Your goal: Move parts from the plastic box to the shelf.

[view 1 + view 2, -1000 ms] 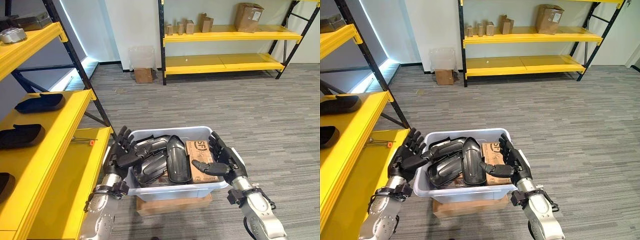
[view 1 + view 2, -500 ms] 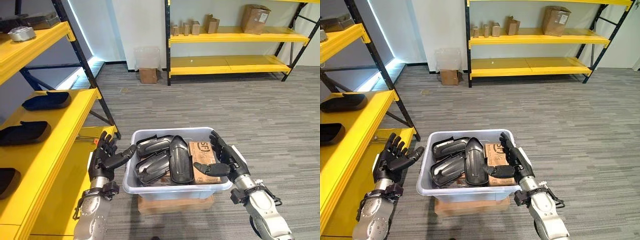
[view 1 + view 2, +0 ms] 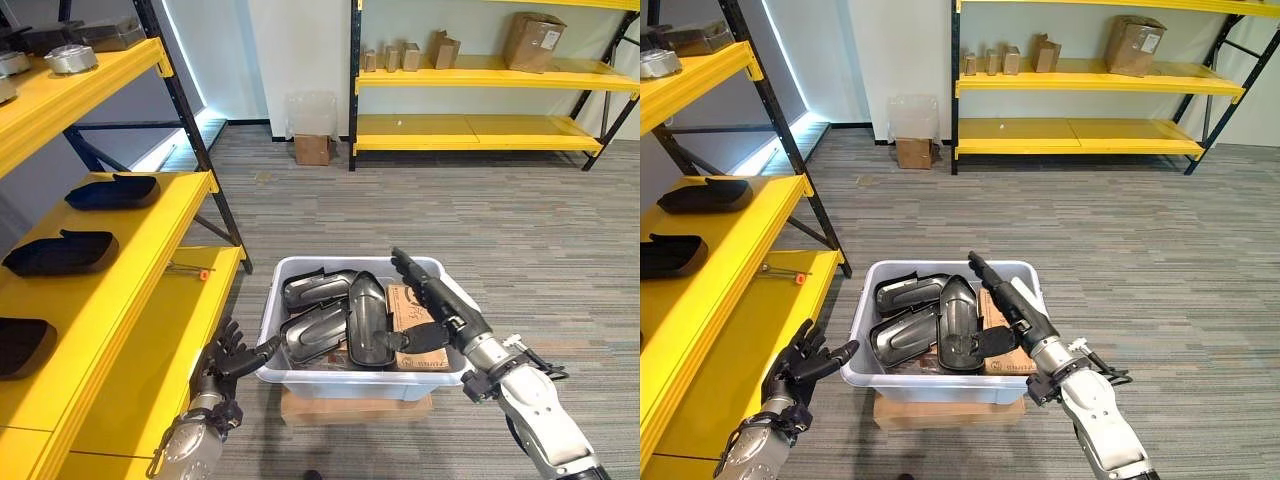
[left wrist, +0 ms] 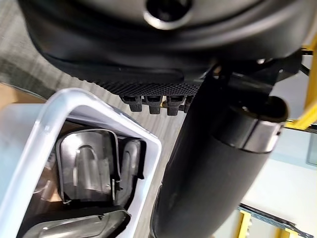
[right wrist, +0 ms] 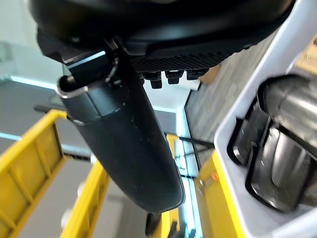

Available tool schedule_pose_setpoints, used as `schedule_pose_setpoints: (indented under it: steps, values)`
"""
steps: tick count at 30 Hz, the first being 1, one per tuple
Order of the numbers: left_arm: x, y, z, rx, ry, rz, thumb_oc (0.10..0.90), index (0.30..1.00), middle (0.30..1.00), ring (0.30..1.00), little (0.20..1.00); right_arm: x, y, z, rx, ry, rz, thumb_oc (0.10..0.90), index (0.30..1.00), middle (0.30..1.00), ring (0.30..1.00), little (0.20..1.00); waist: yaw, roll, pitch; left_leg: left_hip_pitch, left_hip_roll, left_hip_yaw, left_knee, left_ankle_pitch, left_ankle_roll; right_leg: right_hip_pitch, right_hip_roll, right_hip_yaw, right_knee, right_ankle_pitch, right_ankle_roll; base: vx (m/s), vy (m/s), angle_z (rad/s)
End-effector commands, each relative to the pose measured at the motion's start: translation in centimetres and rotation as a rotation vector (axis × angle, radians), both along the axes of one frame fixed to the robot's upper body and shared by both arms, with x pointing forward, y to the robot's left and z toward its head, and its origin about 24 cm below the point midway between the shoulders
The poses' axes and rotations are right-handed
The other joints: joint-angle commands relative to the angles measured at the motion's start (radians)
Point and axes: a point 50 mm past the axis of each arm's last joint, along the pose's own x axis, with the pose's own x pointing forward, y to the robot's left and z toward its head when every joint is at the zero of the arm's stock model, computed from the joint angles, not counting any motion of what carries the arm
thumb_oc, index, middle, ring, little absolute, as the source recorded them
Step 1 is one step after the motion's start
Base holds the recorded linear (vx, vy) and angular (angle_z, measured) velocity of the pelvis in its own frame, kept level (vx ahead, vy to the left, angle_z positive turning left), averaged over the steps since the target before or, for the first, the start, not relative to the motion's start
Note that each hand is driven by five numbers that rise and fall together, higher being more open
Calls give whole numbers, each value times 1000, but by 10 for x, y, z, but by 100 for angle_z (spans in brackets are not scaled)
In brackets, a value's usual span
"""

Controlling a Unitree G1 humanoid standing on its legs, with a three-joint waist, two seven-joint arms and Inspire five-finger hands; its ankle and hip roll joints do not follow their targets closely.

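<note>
A white plastic box (image 3: 345,379) stands on the floor before me with several black curved parts (image 3: 367,320) and a brown carton (image 3: 408,303) inside. My right hand (image 3: 452,320) reaches over the box's right side, open, fingers straight above the carton and thumb low beside a part. Open with fingers spread, my left hand (image 3: 226,354) hangs outside the box's left front corner, its thumb pointing toward the box. The yellow shelf (image 3: 130,330) on the left bears three black parts (image 3: 60,252) on its middle level. The left wrist view shows the box rim (image 4: 74,101) and parts (image 4: 89,163).
The plastic box rests on a flat cardboard box (image 3: 350,408). A screwdriver with an orange handle (image 3: 190,269) lies on the lower yellow level. Metal parts (image 3: 75,58) sit on the top level. A far yellow rack (image 3: 480,70) holds cartons; a small carton (image 3: 312,149) stands by the wall.
The camera has shifted. My left hand has drawn back from above the box's left edge and dropped beside its left front corner. My right hand has stretched its fingers straight across the box.
</note>
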Motion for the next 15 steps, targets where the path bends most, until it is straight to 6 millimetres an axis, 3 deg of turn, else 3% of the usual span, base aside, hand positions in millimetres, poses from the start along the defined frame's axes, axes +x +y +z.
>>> schedule_pose_setpoints:
  steps: [1, 3, 5, 7, 9, 15]
  values:
    - [32, 5, 43, 90, -213, -90, 900, 1000, 1000, 1000, 1000, 13, 22, 62, 32, -311, 110, 900, 1000, 1000, 1000, 1000, 23, -52, -2, 50, -24, -50, -4, -87, -10, -49, -48, 43, -2, 62, 83, 6, -34, 8]
    - [33, 5, 45, 101, -220, -92, 900, 1000, 1000, 1000, 1000, 14, 23, 63, 23, -315, 112, 900, 1000, 1000, 1000, 1000, 26, -52, 6, 36, -24, -52, -4, -85, -10, -62, -49, 42, -2, 63, 84, -38, -28, 7]
    - [43, 3, 64, 173, -329, -116, 900, 1000, 1000, 1000, 1000, 17, 28, 69, -4, -349, 143, 900, 1000, 1000, 1000, 1000, 31, -51, 35, -12, -26, -56, -4, -74, -8, -108, -48, 48, -2, 70, 84, -120, -39, 12]
    - [46, 1, 69, 172, -356, -124, 900, 1000, 1000, 1000, 1000, 19, 28, 69, -22, -352, 135, 900, 1000, 1000, 1000, 1000, 32, -50, 45, -27, -27, -57, -4, -70, -7, -124, -47, 52, -2, 73, 82, -99, -13, 2]
    - [57, -5, 84, 152, -414, -126, 900, 1000, 1000, 1000, 1000, 28, 28, 74, -59, -382, 111, 900, 1000, 1000, 1000, 1000, 31, -39, 85, -71, -28, -60, -4, -56, -5, -168, -44, 63, 0, 81, 80, -194, 6, 2]
    - [69, -12, 103, 127, -499, -110, 900, 1000, 1000, 1000, 1000, 40, 29, 91, -101, -471, 100, 900, 1000, 1000, 1000, 1000, 21, -15, 162, -136, -28, -56, -4, -30, -8, -238, -38, 76, 14, 88, 73, -159, 14, -2]
